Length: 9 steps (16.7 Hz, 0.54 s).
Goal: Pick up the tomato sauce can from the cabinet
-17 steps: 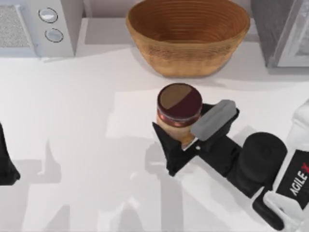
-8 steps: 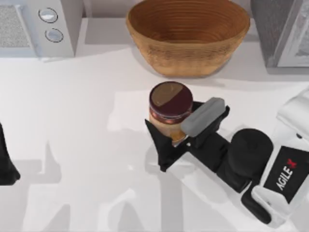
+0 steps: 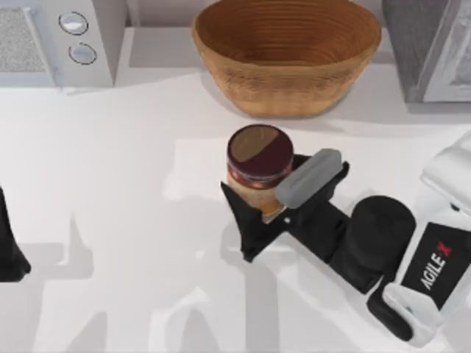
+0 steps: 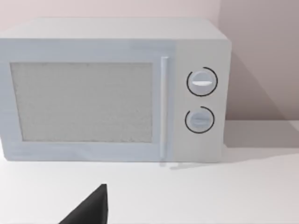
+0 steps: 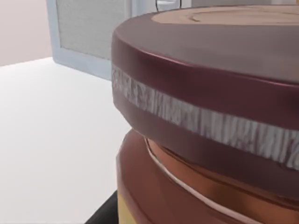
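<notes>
The tomato sauce can [image 3: 259, 158] is a short cylinder with a maroon and brown top and a tan-orange label. It stands upright over the white table, in front of the basket. My right gripper [image 3: 259, 180] is shut on it, one black finger [image 3: 246, 220] on its near-left side and the other under a grey block [image 3: 309, 176] on its right. In the right wrist view the can [image 5: 210, 116] is very close, maroon rim above the orange label. Whether it touches the table I cannot tell. My left gripper [image 3: 9, 254] is parked at the table's left edge.
A big woven brown basket [image 3: 287, 55] stands at the back middle, close behind the can. A white microwave [image 3: 59, 37] [image 4: 112, 93] is at the back left. The grey cabinet [image 3: 430, 48] is at the back right. Bare white tabletop lies left of the can.
Over the last second my right gripper carried the can a little to the left and toward the basket. In the last half second nothing visibly moved. The left arm stayed still.
</notes>
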{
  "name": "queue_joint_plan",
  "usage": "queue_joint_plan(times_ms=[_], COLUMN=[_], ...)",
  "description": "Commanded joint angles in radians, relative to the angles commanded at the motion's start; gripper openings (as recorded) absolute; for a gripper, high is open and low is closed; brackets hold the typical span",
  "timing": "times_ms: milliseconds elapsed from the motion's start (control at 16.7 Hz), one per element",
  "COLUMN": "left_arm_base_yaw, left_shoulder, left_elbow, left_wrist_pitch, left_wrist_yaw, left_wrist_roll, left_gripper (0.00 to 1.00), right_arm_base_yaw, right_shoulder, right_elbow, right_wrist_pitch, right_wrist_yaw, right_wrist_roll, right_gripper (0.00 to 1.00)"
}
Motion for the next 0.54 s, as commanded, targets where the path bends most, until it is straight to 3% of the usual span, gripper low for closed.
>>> queue_joint_plan(times_ms=[180,540], left_arm_base_yaw=[0.0,0.0], left_shoulder=[0.0,0.0], left_elbow=[0.0,0.0], left_wrist_pitch=[0.0,0.0], left_wrist_yaw=[0.0,0.0], left_wrist_roll=[0.0,0.0], left_gripper=[1.0,1.0], right_arm_base_yaw=[0.0,0.0], right_shoulder=[0.0,0.0], right_elbow=[0.0,0.0], right_wrist_pitch=[0.0,0.0], right_wrist_yaw=[0.0,0.0], right_wrist_roll=[0.0,0.0], right_gripper=[0.98,1.0])
